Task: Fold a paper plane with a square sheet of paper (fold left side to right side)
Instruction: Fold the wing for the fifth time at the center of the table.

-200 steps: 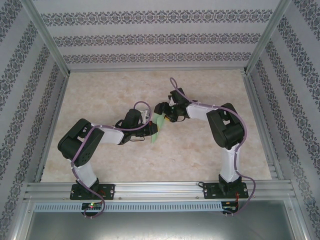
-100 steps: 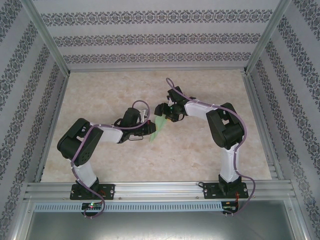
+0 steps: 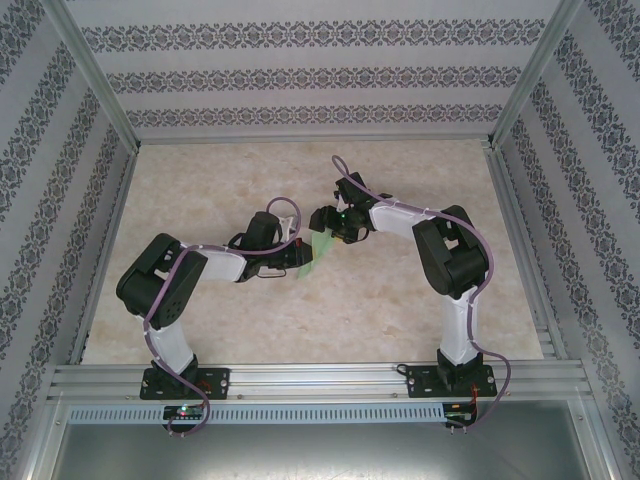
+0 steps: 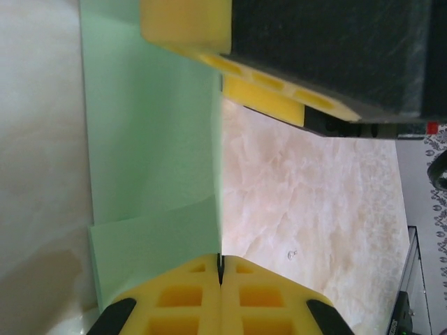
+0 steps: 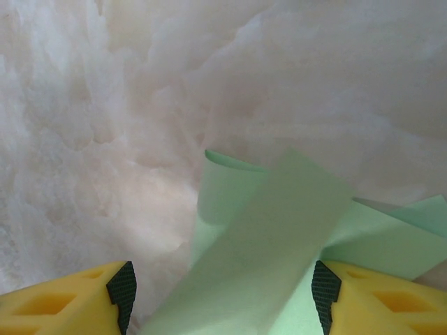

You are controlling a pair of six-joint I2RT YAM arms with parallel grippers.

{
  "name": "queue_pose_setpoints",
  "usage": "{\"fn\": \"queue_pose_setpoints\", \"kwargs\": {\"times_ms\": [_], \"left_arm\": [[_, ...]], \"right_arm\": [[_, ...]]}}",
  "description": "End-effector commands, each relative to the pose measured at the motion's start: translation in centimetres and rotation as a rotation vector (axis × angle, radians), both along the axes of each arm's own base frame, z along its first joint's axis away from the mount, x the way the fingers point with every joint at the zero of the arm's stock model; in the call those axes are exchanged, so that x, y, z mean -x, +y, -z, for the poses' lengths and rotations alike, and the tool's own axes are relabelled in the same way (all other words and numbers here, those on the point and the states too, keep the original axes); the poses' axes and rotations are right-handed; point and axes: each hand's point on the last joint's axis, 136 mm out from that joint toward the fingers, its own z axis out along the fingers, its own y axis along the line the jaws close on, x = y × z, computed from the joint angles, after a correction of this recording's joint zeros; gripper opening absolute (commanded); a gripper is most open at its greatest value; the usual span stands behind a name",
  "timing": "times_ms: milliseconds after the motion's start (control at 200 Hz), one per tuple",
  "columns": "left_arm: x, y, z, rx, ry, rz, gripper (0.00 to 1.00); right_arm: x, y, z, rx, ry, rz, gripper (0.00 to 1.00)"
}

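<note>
Mint paper, top view: paper sheet [image 3: 312,252] near the middle of the marble table [image 3: 420,180], a narrow strip slanting from 1 o'clock down to 7 o'clock.
Grippers, top view: left gripper [image 3: 296,258] at the strip's 9 o'clock side; right gripper [image 3: 326,226] at its 12 o'clock end.
Left wrist view: yellow pads [image 4: 181,303] pressed together at 6 o'clock, clamped on the sheet's near edge; right arm's yellow fingers [image 4: 185,24] at 12 o'clock over the far end.
Right wrist view: jaws spread wide at 7 and 5 o'clock, gripping nothing; strip passing between them toward 12 o'clock.
Risk: one pinch point only, so probable sag or twist of the free end; layers sliding out of register; skewed crease from an off-edge closing of the right jaws; tear from any pull between the arms.
Look of sheet: thin, plain, unmarked; overlapped layers, a shorter flap at 7 o'clock in the left wrist view; curled, unflattened tip at 11 o'clock in the right wrist view; not yet a dart.
</note>
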Motion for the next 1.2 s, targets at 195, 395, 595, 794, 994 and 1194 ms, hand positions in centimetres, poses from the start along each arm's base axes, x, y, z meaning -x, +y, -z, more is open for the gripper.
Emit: {"fn": "queue_pose_setpoints", "kwargs": {"times_ms": [195, 395, 595, 794, 994, 1194], "left_arm": [[0.8, -0.2, -0.5, 0.034, -0.011, 0.071, 0.04], [1.1, -0.8, -1.7, 0.048, -0.017, 0.091, 0.02], [2.0, -2.5, -1.4, 0.056, 0.033, 0.073, 0.00], [2.8, -6.3, -1.5, 0.046, 0.078, 0.047, 0.00], [1.8, -10.0, -1.2, 0.085, 0.109, -0.006, 0.00], [1.5, -9.7, 0.3, 0.101, 0.115, -0.054, 0.00]], "right_arm": [[-1.0, -0.5, -4.3, -0.121, -0.110, 0.014, 0.74], [-0.1, -5.0, -6.2, -0.044, -0.160, 0.068, 0.78], [2.8, -10.0, -7.0, -0.051, -0.195, 0.131, 0.78], [6.6, -12.4, -6.6, -0.083, -0.194, 0.141, 0.77], [8.3, -13.5, -6.8, -0.186, -0.209, 0.175, 0.76], [8.9, -12.9, -6.4, -0.242, -0.200, 0.167, 0.75]]}}
